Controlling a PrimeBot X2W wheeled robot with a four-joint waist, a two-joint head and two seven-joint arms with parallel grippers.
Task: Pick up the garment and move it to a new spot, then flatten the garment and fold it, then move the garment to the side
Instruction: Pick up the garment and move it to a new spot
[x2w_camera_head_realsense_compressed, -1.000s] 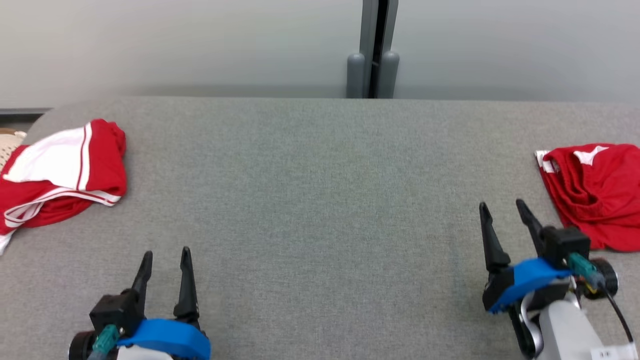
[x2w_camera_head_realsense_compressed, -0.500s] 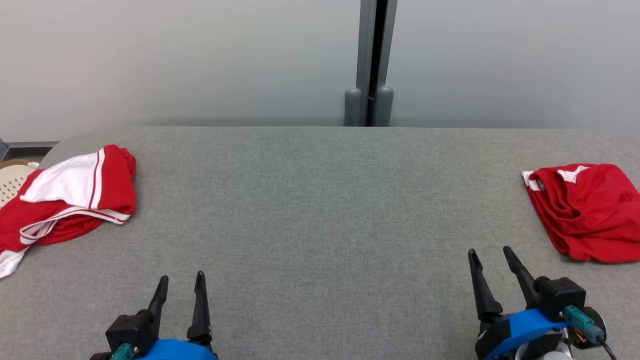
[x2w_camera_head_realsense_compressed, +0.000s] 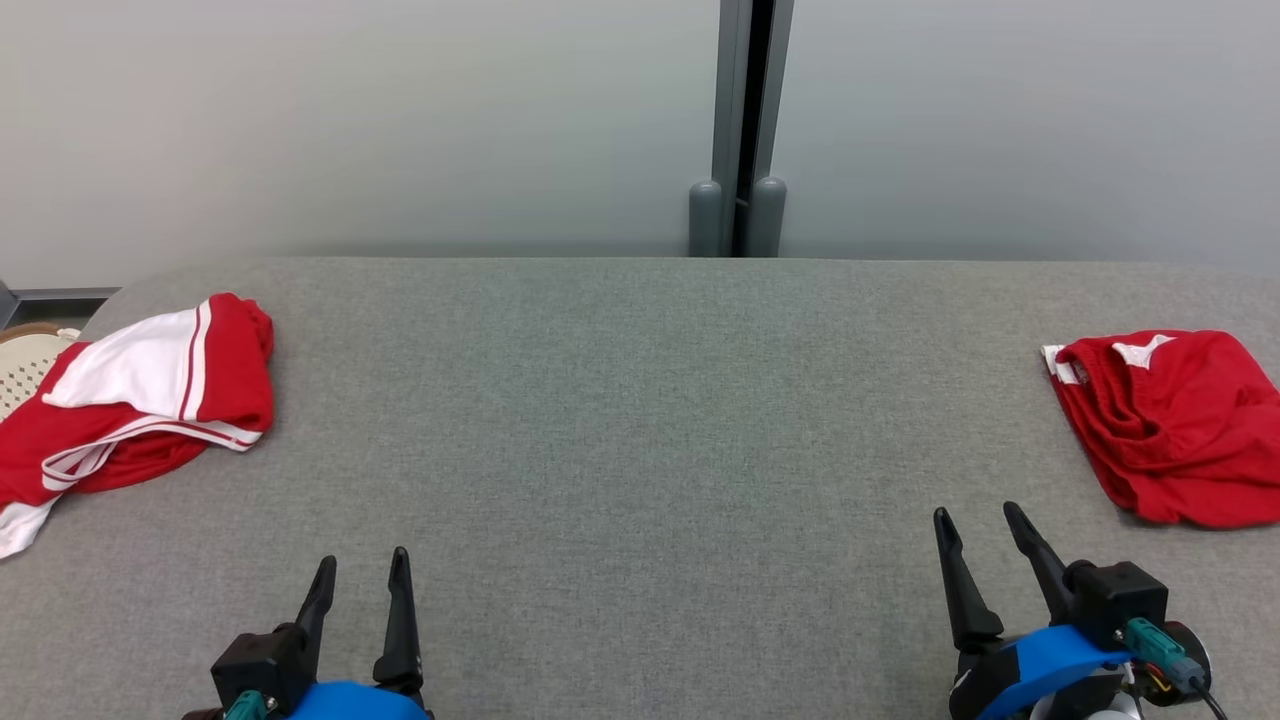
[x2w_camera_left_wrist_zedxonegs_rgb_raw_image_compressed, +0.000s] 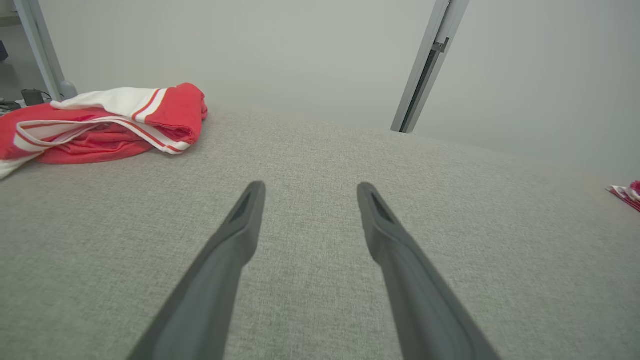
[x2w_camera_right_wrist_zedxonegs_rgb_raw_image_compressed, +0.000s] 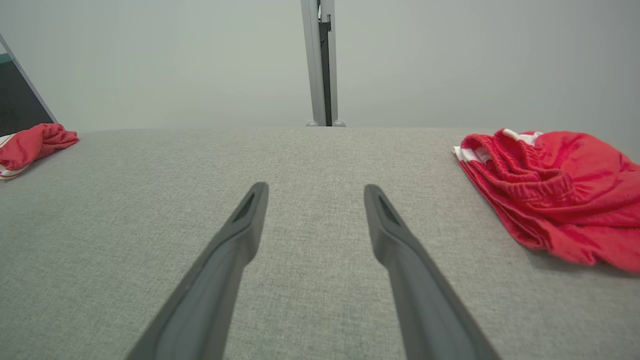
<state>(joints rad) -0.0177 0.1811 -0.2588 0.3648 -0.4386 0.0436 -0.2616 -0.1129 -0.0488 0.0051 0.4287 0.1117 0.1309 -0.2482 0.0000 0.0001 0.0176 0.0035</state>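
Grey cloth-covered table (x2w_camera_head_realsense_compressed: 640, 420), pale wall behind, grey upright post (x2w_camera_head_realsense_compressed: 742, 110) at the middle of the table's far edge. Left gripper (x2w_camera_head_realsense_compressed: 363, 556) sits low at the near left of the head view, pointing away from the robot. Its jaws stand wide apart and hold nothing. The left wrist view agrees: both dark fingers (x2w_camera_left_wrist_zedxonegs_rgb_raw_image_compressed: 235, 245) are spread, with grey table surface showing in the gap and no fabric against either one. Right gripper (x2w_camera_head_realsense_compressed: 975, 510) is at the near right, jaws likewise wide and empty. The right wrist view shows plain table cloth between its fingers. Neither pair of tips rests on the table; both hang well above it. Two garments are out. The red garment (x2w_camera_head_realsense_compressed: 1180, 430) is crumpled, with an elastic waistband bunched along its left side and a bit of white at its far edge. It lies at the table's right edge, beyond and to the right of the right gripper, near it but apart. The red-and-white garment (x2w_camera_head_realsense_compressed: 140, 390) is loosely folded, with a white panel and thin striped trim uppermost. It lies at the table's left edge, well apart from the left gripper, and its left end runs out toward the table's rim. A pale perforated thing (x2w_camera_head_realsense_compressed: 18, 365) peeks out just behind it, too little showing to name.
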